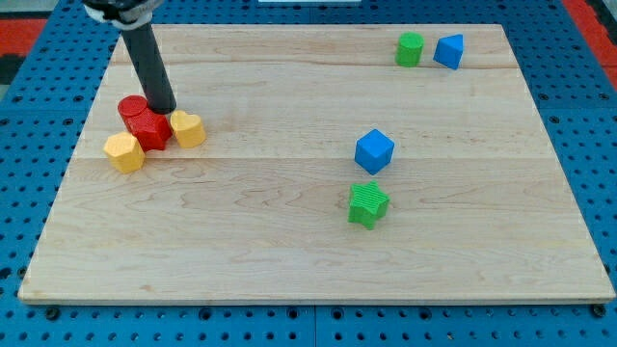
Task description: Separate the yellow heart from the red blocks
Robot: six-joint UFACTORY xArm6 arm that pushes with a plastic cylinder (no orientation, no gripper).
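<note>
A yellow heart (188,128) lies at the view's left, touching the right side of a red block (150,129). A second red block, round in shape (131,108), sits just above and left of that one. A yellow block (124,152), roughly hexagonal, touches the red blocks at their lower left. My dark rod comes down from the view's top left, and my tip (165,111) rests just above the gap between the red blocks and the yellow heart, close to or touching them.
A blue cube (374,151) and a green star (367,204) lie right of centre. A green cylinder (410,49) and a blue block (448,51) sit at the top right. The wooden board (308,260) lies on a blue perforated table.
</note>
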